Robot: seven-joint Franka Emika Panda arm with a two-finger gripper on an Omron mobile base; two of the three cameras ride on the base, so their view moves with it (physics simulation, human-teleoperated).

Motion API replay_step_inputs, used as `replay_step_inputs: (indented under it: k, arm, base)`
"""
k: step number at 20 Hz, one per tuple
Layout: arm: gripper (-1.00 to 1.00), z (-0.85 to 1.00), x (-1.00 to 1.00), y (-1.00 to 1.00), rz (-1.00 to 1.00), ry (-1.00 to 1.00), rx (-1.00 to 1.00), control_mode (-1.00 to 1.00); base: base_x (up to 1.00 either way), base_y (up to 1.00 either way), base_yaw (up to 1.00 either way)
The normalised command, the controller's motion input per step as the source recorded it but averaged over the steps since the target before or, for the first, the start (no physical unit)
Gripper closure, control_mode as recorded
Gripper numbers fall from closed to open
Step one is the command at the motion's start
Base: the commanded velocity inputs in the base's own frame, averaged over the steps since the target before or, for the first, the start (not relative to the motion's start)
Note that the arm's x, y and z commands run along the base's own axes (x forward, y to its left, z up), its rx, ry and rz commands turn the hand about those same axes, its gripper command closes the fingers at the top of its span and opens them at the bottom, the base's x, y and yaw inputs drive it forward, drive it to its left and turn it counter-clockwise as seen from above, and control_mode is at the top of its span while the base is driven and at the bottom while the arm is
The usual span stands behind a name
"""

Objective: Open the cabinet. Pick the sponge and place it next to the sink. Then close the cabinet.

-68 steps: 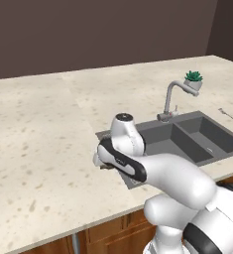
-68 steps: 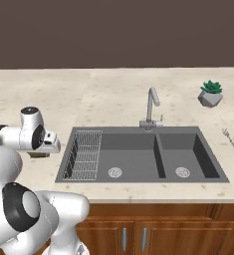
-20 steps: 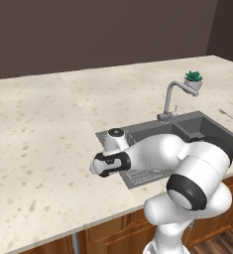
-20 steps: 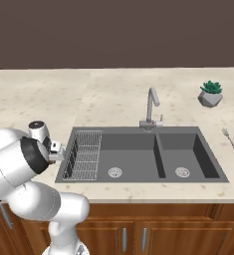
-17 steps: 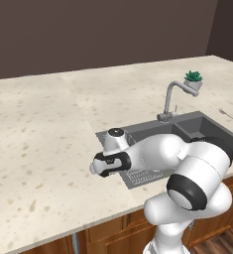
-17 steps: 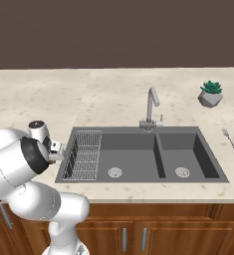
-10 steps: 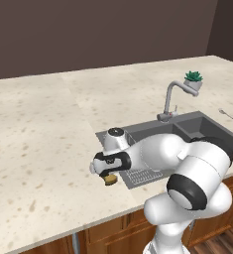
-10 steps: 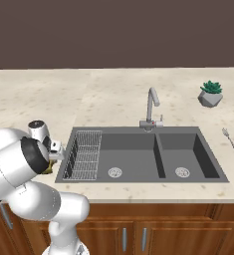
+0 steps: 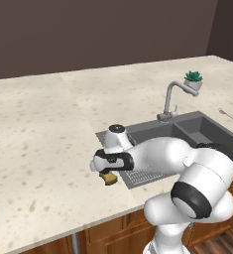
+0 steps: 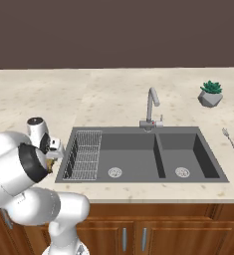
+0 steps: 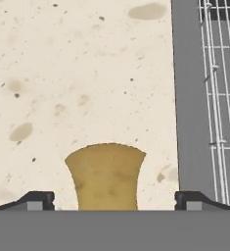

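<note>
- The sponge [image 11: 106, 175] lies flat on the speckled cream bench [image 11: 77, 73], a yellowish-olive block near 6 o'clock in the hand view.
- In that view the pincer [image 11: 114, 200] is released: its two dark fingertips [image 11: 38, 200] stand wide apart, one on each side of the sponge, and neither touches it.
- The grey rim of the sink [image 11: 190, 98] runs just beside the sponge at its 3 o'clock; the two are close but apart.
- A white wire rack [image 11: 221, 73] sits in the sink beyond that rim, toward 2 o'clock.
- In the left base view the sponge [image 9: 108, 178] shows on the bench [image 9: 33, 139] directly under the hand, just off the sink [image 9: 187, 131] corner, at about 9 o'clock from the basin.
- In the right base view the sponge [image 10: 50, 163] is a small sliver beside the arm's dark joint, at 9 o'clock from the wire rack [image 10: 84, 154].
- The faucet [image 10: 151, 109] rises behind the sink [image 10: 138, 149] at 12 o'clock.
- A small potted plant [image 10: 210, 93] stands on the bench [image 10: 113, 89] toward 2 o'clock, with a fork [image 10: 229, 137] lying at 3 o'clock of the sink.
</note>
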Motion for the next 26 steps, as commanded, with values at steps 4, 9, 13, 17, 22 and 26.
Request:
replay_step_inputs:
  k: [4,9,13,17,22,26]
  arm:
    - [-1.00,0.81,-0.37,-0.39,0.00,0.00,0.01,-1.00]
    - [-1.00,0.87,-0.59,-0.54,0.00,0.00,0.05,-1.00]
    - [-1.00,0.96,-0.50,-0.51,0.00,0.00,0.02,-1.00]
    - [-1.00,0.60,-0.48,-0.46,0.00,0.00,0.00,-1.00]
    - [-1.00,0.49,-0.53,-0.45,0.00,0.00,0.00,-1.00]
    - [-1.00,0.71,-0.52,-0.47,0.00,0.00,0.00,-1.00]
  base:
    - [0.00,0.00,0.00]
    - [0.00,0.00,0.00]
    - [0.00,0.00,0.00]
    - [0.00,0.00,0.00]
    - [0.00,0.00,0.00]
    - [0.00,0.00,0.00]
